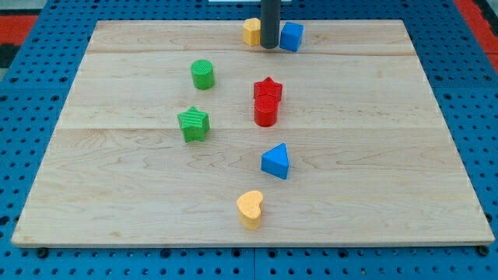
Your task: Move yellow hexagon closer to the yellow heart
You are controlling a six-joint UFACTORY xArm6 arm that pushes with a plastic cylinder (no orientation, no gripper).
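The yellow hexagon [250,31] sits at the view's top edge of the board, near the middle. My tip [269,47] is just to its right, touching or nearly touching it, wedged between it and a blue block [292,36]. The rod hides part of the hexagon's right side. The yellow heart [250,208] lies far below, near the view's bottom edge at the centre.
A green cylinder [202,75] and a green star [193,124] lie left of centre. A red star [268,89] and a red cylinder [266,111] touch each other at the centre. A blue triangle [275,162] lies above and right of the heart. The wooden board [405,155] rests on blue pegboard.
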